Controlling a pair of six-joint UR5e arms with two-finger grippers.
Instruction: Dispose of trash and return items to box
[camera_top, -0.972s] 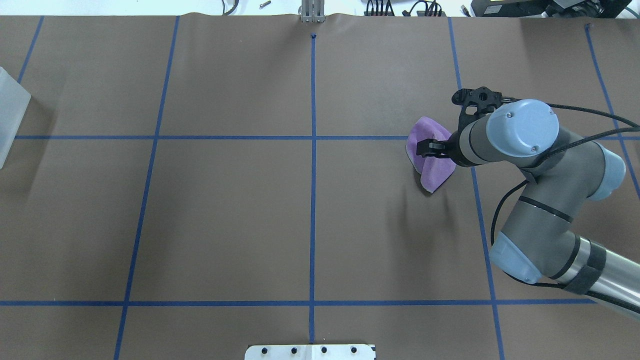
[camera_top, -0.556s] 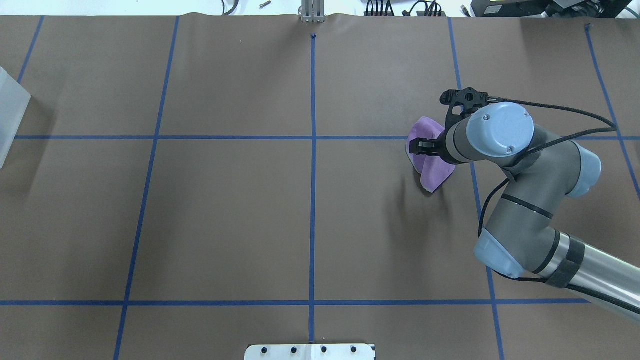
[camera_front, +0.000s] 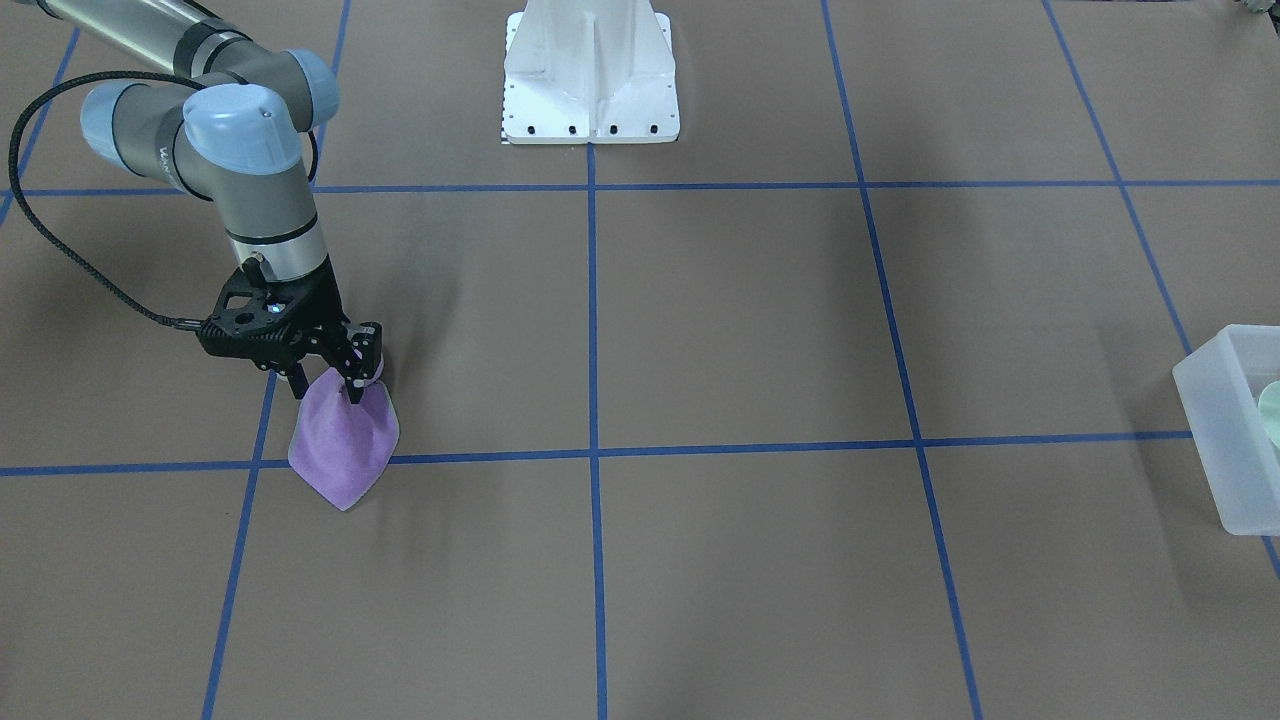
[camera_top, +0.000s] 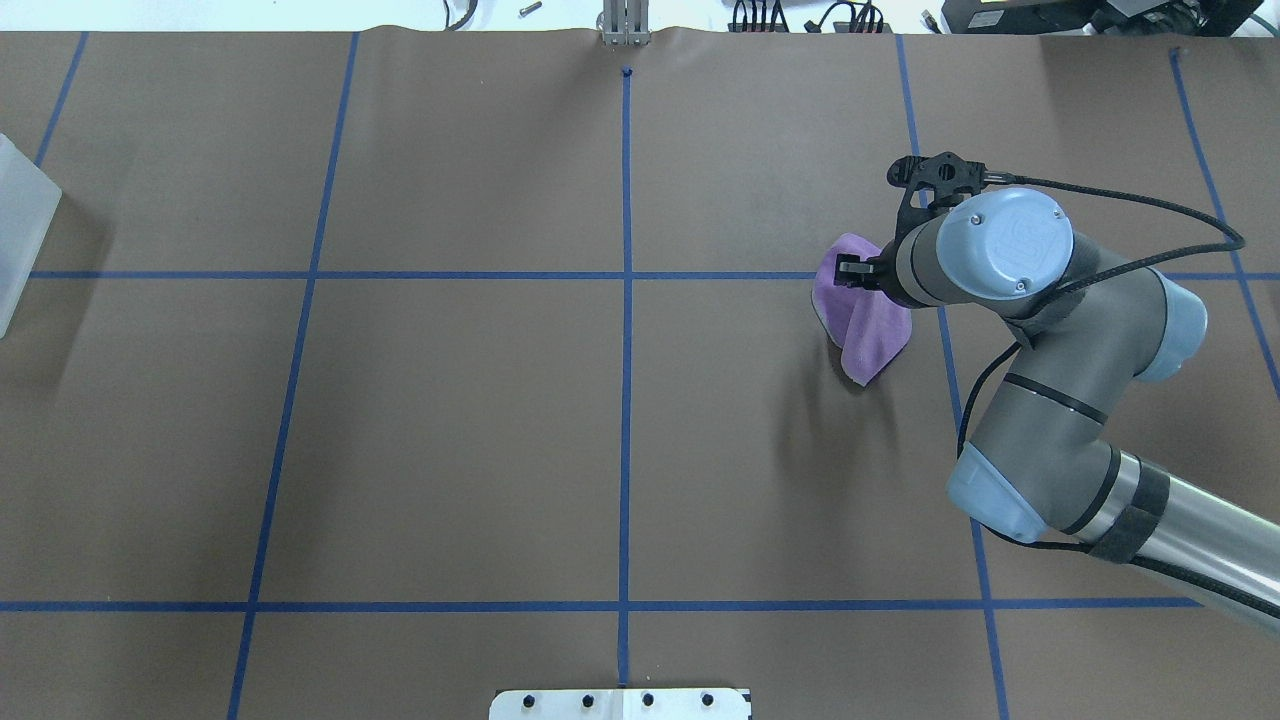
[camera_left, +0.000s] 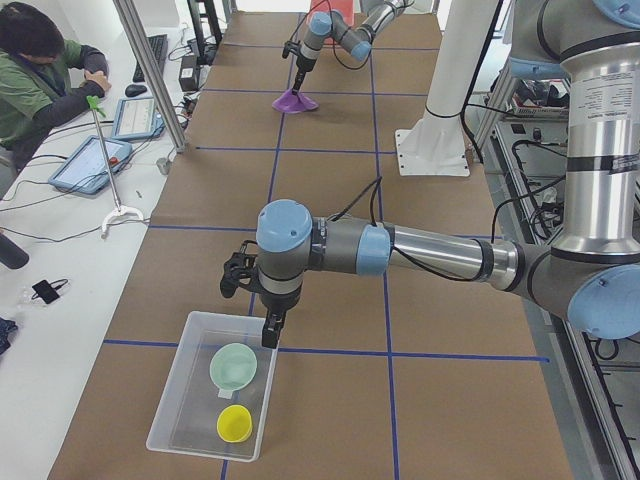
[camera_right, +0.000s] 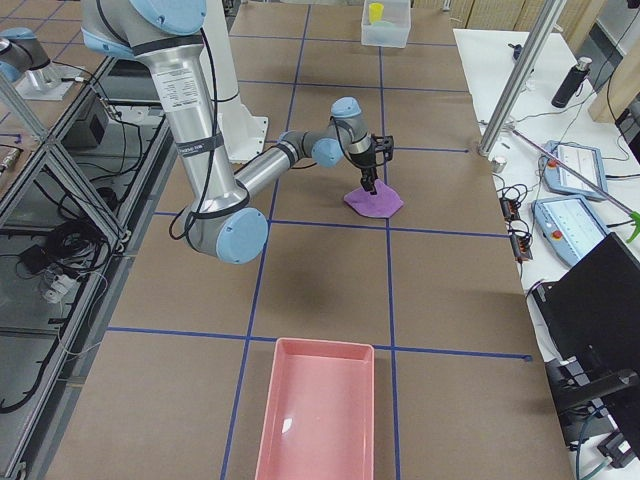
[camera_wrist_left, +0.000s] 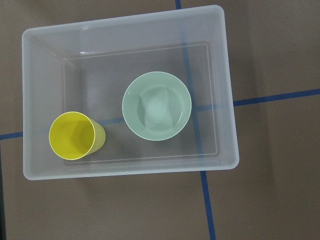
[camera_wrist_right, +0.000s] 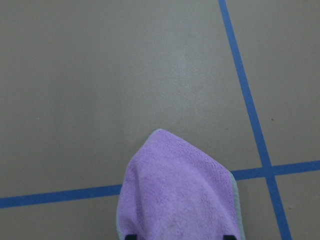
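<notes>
**While the right gripper (camera_front: 335, 383) is open over a purple cloth (camera_front: 345, 450), the yellow cup (camera_wrist_left: 75, 136) and mint-green bowl (camera_wrist_left: 156, 106) sit in the box (camera_wrist_left: 227, 75)**

On the right half of a brown worktop (camera_top: 450, 420) crossed by blue tape lines, the right arm points straight down. Its fingers (camera_front: 360, 375) are apart at the purple cloth. The cloth lies low and loosely rumpled beneath the fingers. Its lower edges rest on the worktop, across one of the tape lines.

At the far left end of the worktop stands the box, a frosted, see-through bin with rounded corners. Both items are inside it, open sides up. The bowl is near the middle of the box floor and the cup is beside it, closer to one corner. The two are near each other but apart.

The left gripper (camera_left: 268, 332) hangs over the box's edge on the bowl's side. Whether its fingers are apart or together cannot be told from the side view.

A pink tray (camera_right: 318, 420) lies at the right end of the worktop, well apart from the cloth.
</notes>
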